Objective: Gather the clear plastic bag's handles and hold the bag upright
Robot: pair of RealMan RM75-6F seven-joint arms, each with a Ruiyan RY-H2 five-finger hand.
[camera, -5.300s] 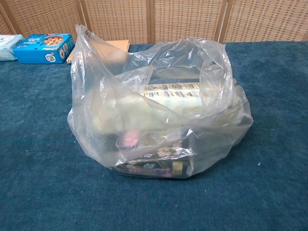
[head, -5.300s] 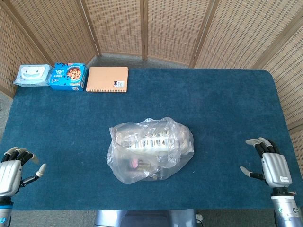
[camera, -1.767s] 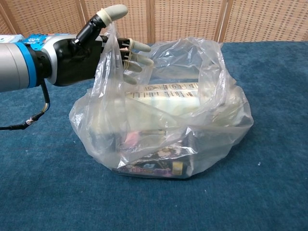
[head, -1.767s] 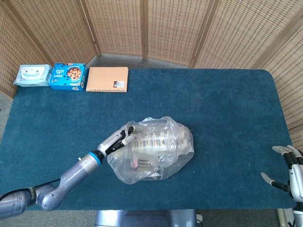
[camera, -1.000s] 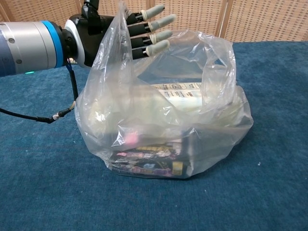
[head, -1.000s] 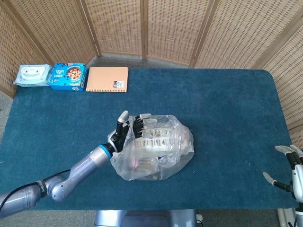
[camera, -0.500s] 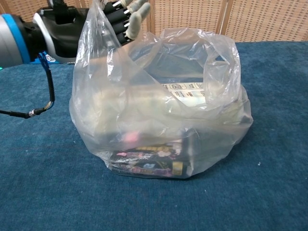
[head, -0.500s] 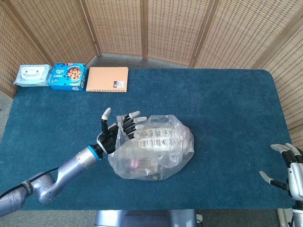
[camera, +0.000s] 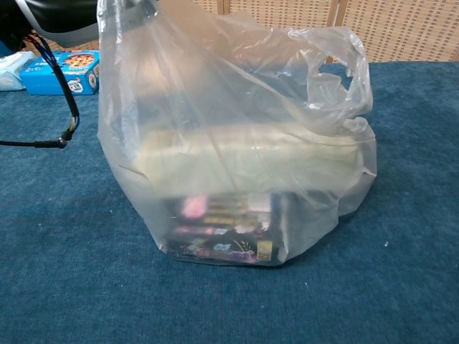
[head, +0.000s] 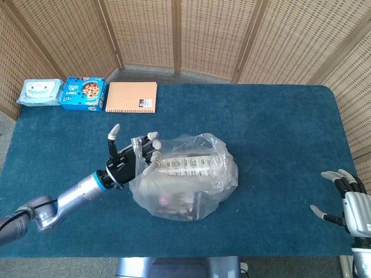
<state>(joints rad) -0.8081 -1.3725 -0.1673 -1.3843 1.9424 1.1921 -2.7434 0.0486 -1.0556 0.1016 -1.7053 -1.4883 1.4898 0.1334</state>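
Clear plastic bag (head: 185,176) of boxed goods stands mid-table on the blue cloth table (head: 278,133). The left robot hand (head: 132,157), thumb spread and fingers hooked through the near handle (camera: 129,43), lifts that side; whether it pinches cannot be told. The right robot hand (head: 348,204) hovers spread at the table's edge, well apart. Risk: the thin film slips off the fingers, or the one-sided pull tips the contents, because the far handle (camera: 351,79) hangs free.
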